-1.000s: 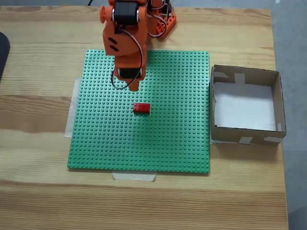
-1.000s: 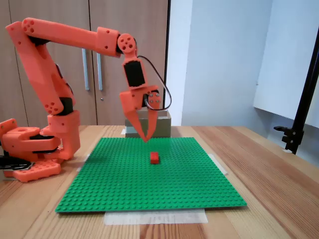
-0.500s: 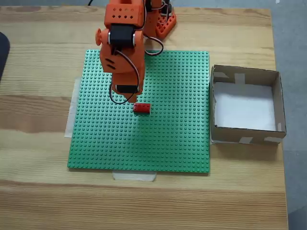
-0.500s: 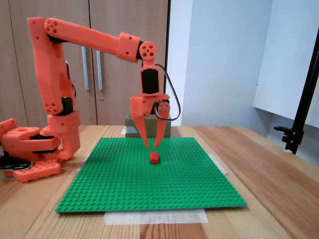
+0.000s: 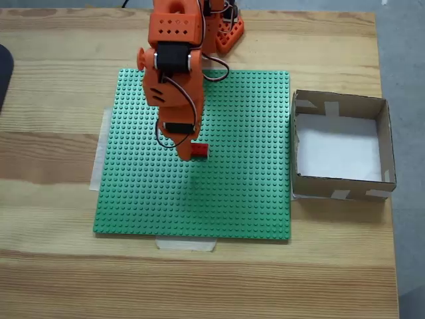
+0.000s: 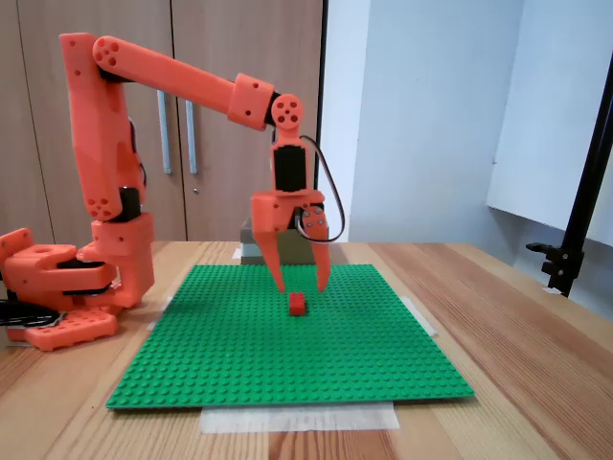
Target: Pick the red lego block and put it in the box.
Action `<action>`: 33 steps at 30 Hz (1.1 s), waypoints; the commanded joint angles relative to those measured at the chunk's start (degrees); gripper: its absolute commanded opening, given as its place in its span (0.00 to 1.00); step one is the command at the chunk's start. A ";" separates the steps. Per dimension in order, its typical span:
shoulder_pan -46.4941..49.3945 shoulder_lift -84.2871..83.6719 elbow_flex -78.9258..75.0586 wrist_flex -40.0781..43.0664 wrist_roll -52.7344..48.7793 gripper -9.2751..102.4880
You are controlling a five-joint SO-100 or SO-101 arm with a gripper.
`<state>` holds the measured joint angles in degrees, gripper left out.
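The red lego block (image 6: pixel 298 305) sits on the green baseplate (image 6: pixel 287 345) near its middle. From above, part of the red lego block (image 5: pixel 201 151) shows beside the arm. My orange gripper (image 6: pixel 301 287) hangs open just above the block, one finger on each side of it, tips a little above the plate. Seen from above, the gripper (image 5: pixel 188 153) covers the block's left part. The box (image 5: pixel 340 146), brown cardboard with a white floor, stands right of the baseplate in the top-down fixed view; in the side fixed view the box (image 6: pixel 284 243) is behind the arm.
The arm's orange base (image 6: pixel 57 287) stands at the left of the wooden table (image 6: pixel 536 326) in the side fixed view. A black stand (image 6: pixel 575 240) rises at the right edge. Tape strips (image 5: pixel 186 244) hold the baseplate's edges down.
The gripper has moved over the red block, opened wider and dropped lower, so its fingers now straddle the block. The block has stayed in place.
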<state>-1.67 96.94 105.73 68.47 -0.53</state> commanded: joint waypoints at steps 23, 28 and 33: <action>-2.02 0.18 5.19 -7.73 3.78 0.32; -2.11 0.18 6.06 -8.44 4.13 0.32; -2.11 0.00 6.68 -9.76 4.39 0.31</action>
<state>-3.60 96.59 112.76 59.50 3.25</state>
